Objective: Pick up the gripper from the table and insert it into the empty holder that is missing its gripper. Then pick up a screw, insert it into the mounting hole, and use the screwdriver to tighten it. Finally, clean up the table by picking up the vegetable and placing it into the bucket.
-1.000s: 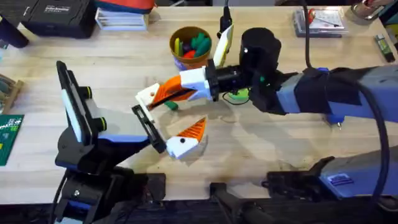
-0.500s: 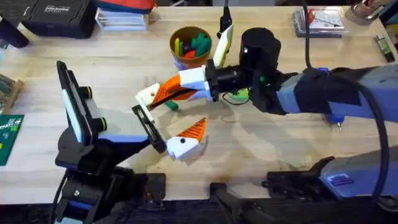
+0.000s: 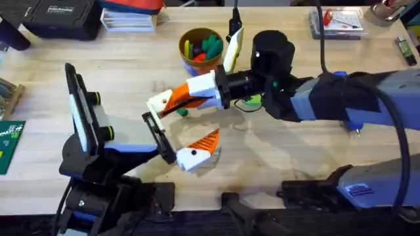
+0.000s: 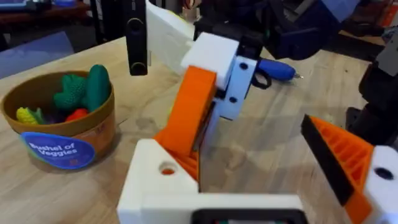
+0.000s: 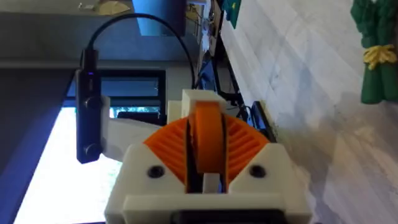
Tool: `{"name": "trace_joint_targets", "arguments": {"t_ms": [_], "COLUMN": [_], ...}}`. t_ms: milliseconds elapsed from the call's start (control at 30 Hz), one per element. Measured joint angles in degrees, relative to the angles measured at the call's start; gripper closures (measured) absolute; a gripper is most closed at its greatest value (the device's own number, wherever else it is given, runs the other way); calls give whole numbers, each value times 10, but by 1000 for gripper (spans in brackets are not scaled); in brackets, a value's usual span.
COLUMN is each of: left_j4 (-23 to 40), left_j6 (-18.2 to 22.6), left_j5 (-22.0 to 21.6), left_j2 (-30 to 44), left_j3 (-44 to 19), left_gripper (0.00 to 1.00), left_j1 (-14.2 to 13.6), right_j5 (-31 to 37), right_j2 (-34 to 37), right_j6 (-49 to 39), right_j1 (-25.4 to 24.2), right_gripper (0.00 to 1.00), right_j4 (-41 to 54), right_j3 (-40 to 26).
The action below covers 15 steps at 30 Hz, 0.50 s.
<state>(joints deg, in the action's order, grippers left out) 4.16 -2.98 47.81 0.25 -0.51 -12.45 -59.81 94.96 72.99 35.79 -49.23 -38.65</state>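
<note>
Wedge point(image 5: 208, 140) is pinched between the right fingers point(image 3: 172, 99), held level at the left arm's bare holder point(image 4: 186, 193) for insertion; left fingers point(image 3: 172, 134) are spread.

Overhead view: fixed above the arm bases, looking down and forward across the table point(image 3: 131, 85). Left wrist view: close, low over the tabletop, facing the bucket point(image 4: 59, 127) at 10 o'clock and the right gripper point(image 4: 202, 115); both also appear overhead. Right wrist view: very close, rolled sideways, looking past its own orange pads point(image 5: 208, 146) along the table; the vegetable point(image 5: 376, 53) lies at 2 o'clock.
</note>
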Motion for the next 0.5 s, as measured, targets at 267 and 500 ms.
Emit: {"name": "trace_joint_targets", "arguments": {"t_ms": [267,500], "left_j4": [1,3], "left_j6": [0,0], "left_j5": [9,31], "left_j2": [0,0], "left_j3": [0,0], "left_gripper": [15,15], "left_j1": [-1,-7], "right_j5": [-25,-51], "right_j2": [0,0], "right_j6": [-1,-1], "right_j1": [-2,-8], "right_gripper": [698,516], "right_j4": [0,-3], "right_j3": [0,0]}}
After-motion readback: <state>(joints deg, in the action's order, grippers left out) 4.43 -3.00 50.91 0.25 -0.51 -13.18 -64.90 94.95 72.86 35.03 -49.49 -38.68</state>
